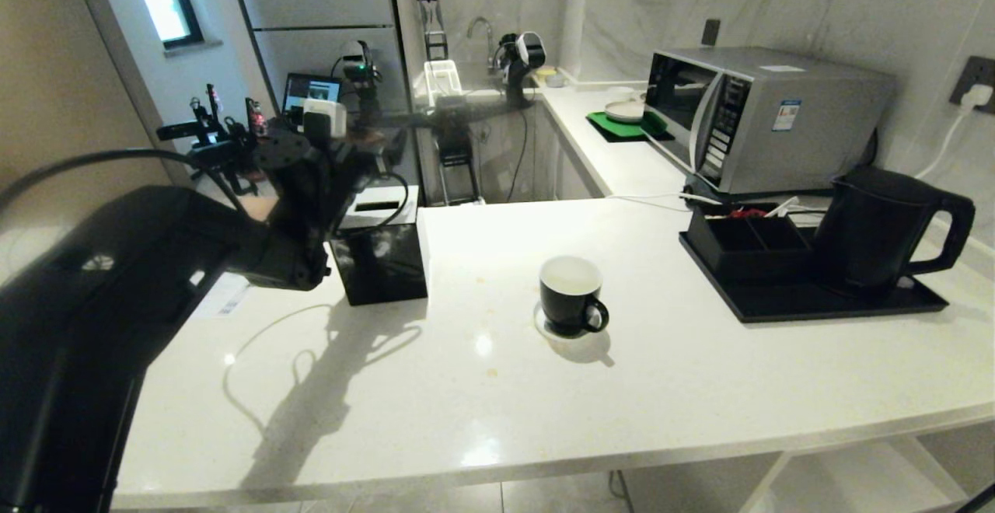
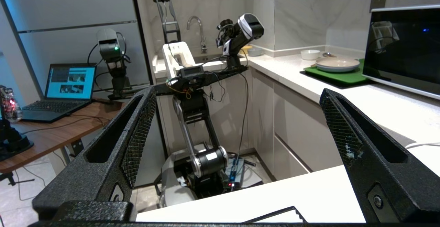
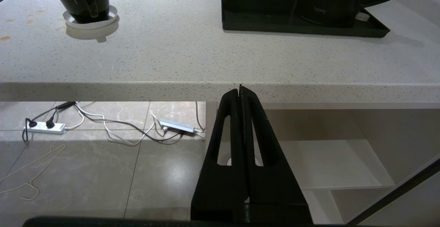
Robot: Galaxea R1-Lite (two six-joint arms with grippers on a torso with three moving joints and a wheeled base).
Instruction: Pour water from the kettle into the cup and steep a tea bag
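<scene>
The left claw [image 2: 237, 123] is hanging released and empty, well left of the cup [image 1: 571, 295]. The right claw [image 3: 240, 96] is held clenched in front of the surface [image 3: 192, 58] edge, nearer the kettle [image 1: 878, 225], right of the cup.

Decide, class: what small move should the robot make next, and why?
Probably swing the open left gripper slightly left, away from the kettle on its tray: the kettle stands untouched, nothing is held, and the right gripper sits shut in front of the counter edge.
</scene>
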